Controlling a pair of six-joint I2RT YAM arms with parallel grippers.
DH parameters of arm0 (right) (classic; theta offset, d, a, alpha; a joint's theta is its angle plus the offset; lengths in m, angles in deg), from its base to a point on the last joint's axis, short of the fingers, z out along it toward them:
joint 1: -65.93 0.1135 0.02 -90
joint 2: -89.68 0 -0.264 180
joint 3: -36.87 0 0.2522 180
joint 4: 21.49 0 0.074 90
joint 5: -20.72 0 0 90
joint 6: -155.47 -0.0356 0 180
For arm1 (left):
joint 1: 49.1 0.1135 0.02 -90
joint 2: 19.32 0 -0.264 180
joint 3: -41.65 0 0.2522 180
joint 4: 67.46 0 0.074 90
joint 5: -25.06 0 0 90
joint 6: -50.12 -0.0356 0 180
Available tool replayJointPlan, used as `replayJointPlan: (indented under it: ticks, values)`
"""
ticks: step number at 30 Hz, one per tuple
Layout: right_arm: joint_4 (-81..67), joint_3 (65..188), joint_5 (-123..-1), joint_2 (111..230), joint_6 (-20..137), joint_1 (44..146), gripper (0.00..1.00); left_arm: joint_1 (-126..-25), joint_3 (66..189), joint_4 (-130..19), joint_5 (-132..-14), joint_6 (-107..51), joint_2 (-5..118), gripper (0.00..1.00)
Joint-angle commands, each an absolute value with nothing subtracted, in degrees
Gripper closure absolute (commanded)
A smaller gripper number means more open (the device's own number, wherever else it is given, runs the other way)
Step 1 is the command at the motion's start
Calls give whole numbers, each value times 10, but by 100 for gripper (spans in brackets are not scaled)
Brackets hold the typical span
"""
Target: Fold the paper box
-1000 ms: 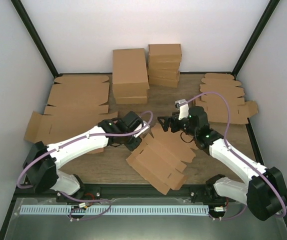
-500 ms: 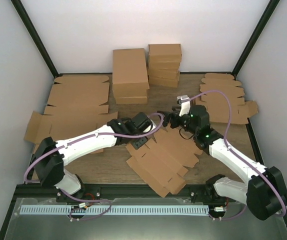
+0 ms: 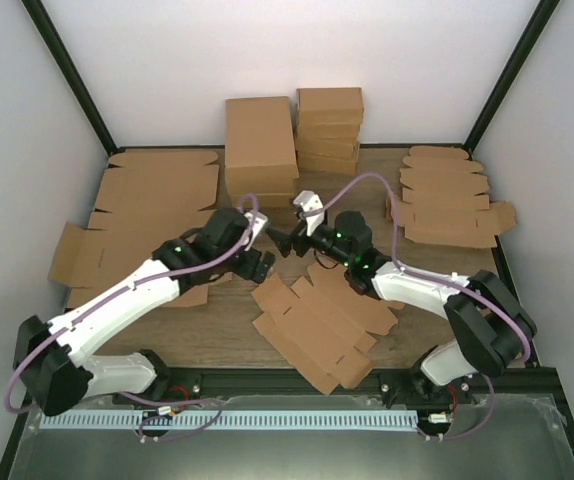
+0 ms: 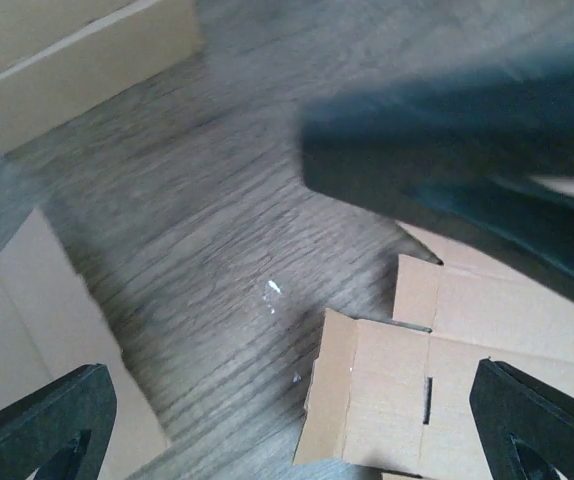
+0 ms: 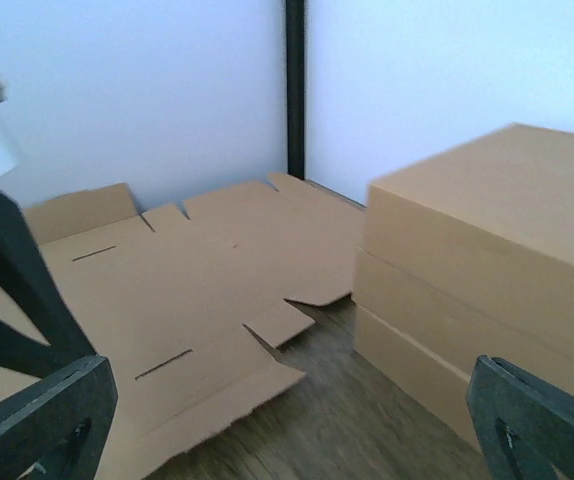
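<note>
I see the wooden worktop [image 3: 217,335] carrying the flat, creased brown cardboard paper box [image 3: 317,325], unfolded at lower centre of the overhead frame. My left claw [image 4: 287,425] hangs released and empty over its upper-left flap. The right claw [image 5: 287,420], also spread and empty, faces stacked brown cartons [image 5: 487,270].

plain brown paper box [image 3: 317,325], grey-brown woodgrain table [image 3: 220,327]

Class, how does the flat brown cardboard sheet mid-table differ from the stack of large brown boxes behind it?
The flat brown cardboard sheet lies unfolded, flaps spread; the stacked large brown boxes are closed up. The sheet lies diagonally; the boxes sit roughly square. Both are plain cardboard.
</note>
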State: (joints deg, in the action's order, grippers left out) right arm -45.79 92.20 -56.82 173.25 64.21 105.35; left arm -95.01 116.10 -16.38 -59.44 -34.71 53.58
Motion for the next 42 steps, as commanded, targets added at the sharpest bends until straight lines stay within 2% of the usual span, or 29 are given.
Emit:
replayJointPlan:
  ticks: [1,14,17,22,25,32,37,42]
  values:
    - [-466,989,-553,1779,753,1079,0,-914,1113,-200,-672,-258,471,0]
    - [-474,989,-559,1737,765,1080,0,-910,1027,-144,-692,-97,389,0]
    - [-445,1005,-519,1756,775,1081,0,-910,1003,-137,-695,-50,351,0]
    - [-415,1043,-551,1807,780,1082,0,-909,973,-120,-711,18,303,0]
    - [-441,1040,-557,1792,777,1082,0,-910,952,-111,-732,55,280,0]
    - [-423,1029,-577,1760,767,1081,0,-912,824,-187,-831,175,179,0]
    - [-429,989,-605,1718,718,1075,0,-925,769,-219,-836,245,100,0]
    - [-381,942,-599,1649,662,1053,0,-967,730,-284,-825,296,94,0]
